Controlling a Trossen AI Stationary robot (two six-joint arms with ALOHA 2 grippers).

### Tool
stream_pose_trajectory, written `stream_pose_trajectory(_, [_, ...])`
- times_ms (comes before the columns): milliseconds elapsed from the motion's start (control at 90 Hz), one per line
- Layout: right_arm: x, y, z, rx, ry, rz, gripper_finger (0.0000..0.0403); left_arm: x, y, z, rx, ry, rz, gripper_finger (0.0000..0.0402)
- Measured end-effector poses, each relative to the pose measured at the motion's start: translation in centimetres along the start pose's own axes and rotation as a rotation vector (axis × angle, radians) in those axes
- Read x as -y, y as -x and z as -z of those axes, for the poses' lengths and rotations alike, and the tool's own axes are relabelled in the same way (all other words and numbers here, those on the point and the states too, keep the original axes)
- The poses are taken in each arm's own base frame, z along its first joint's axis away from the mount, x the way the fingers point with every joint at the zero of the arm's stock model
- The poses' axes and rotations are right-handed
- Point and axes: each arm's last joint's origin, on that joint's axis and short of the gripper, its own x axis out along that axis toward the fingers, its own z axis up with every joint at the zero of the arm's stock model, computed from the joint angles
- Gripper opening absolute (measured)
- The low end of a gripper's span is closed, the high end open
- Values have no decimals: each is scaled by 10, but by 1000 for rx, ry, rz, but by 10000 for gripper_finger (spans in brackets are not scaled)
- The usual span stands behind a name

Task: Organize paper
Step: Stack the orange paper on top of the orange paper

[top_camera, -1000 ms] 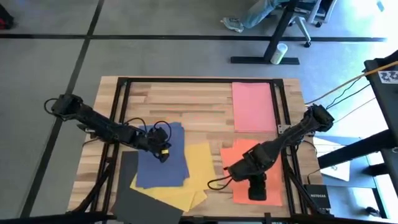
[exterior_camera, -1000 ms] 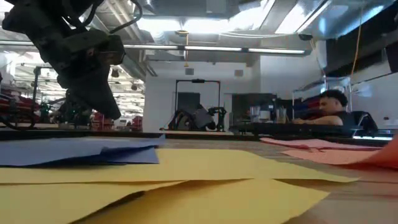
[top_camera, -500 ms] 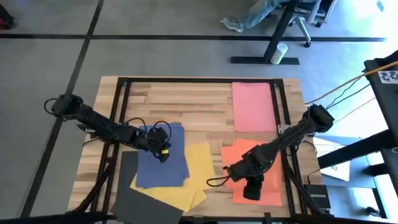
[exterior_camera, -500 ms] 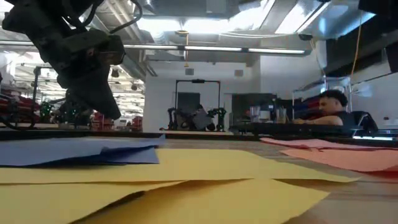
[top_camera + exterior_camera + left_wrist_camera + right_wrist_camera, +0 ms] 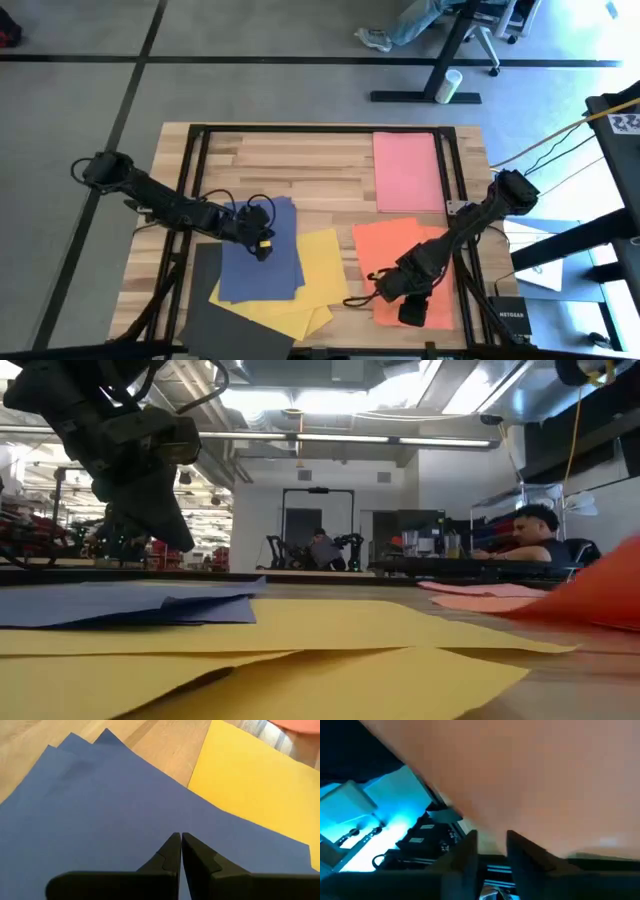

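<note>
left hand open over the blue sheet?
No. In the left wrist view the left hand's fingers are pressed together, tips held above the blue paper.

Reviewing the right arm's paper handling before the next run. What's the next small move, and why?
Probably carry the lifted orange sheet a little further toward the pink sheet. The right gripper has orange paper at its fingers and one edge rises in the low view; whether it pinches the sheet is unclear. The left gripper is shut, hovering above the blue sheet, so it can wait.
</note>
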Motion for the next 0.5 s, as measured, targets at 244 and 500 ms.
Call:
stream_pose_trajectory(244, [-2,0,-1,-11,37,-30,149,0,0,0,-4,1,4,0])
stream_pose_trajectory(500, [8,11,-23,201,235,68,26,0,0,0,-5,-1,5,0])
